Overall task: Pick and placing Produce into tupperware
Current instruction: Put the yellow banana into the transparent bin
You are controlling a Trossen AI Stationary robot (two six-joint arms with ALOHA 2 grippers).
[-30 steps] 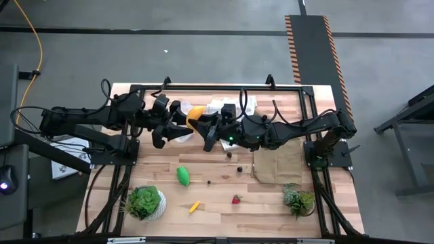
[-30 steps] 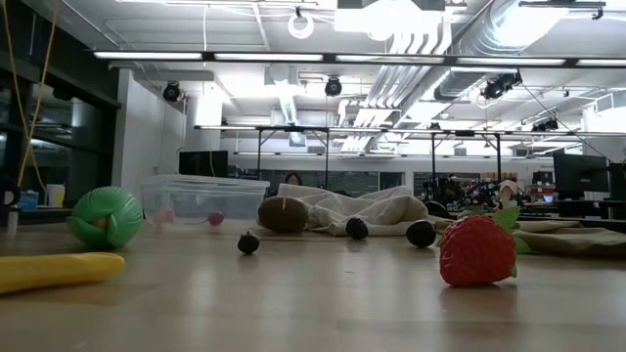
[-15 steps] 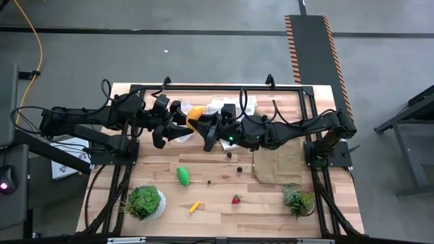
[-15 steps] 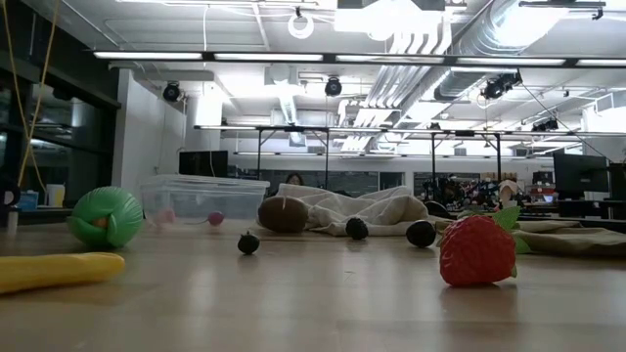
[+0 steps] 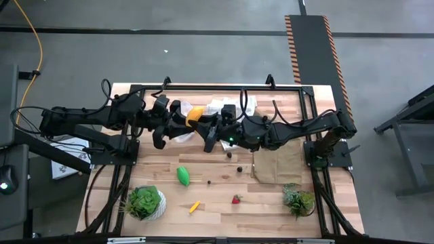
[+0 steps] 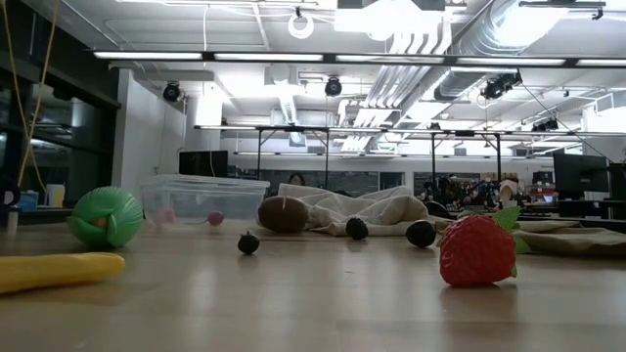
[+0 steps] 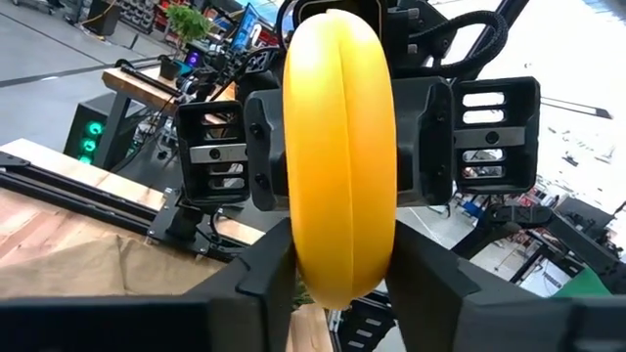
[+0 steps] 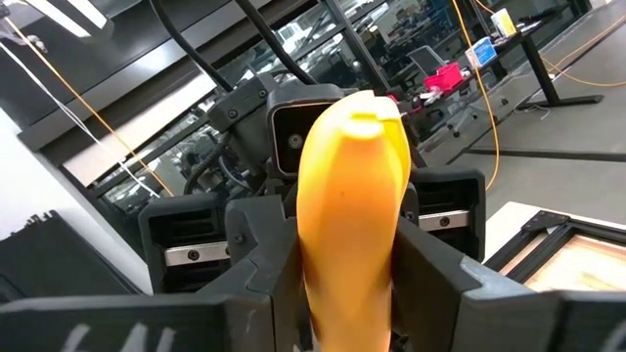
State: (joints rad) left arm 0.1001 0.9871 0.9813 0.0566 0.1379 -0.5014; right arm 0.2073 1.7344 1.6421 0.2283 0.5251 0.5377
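you've got both claws clamped on the same fat yellow banana-like piece [image 5: 195, 113] — left gripper [image 7: 342, 279] and right gripper [image 8: 347, 293] facing each other. it's up over the back of the wooden table [image 5: 224, 210].

Two black jointed arms, black cables, slotted gripper [image 7: 337, 279] housings

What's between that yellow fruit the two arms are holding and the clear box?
Nothing visible. The yellow banana piece is gripped by both the left gripper and the right gripper above the table's far side. The tupperware shows only partly in the high view, so the path can't be fully judged.
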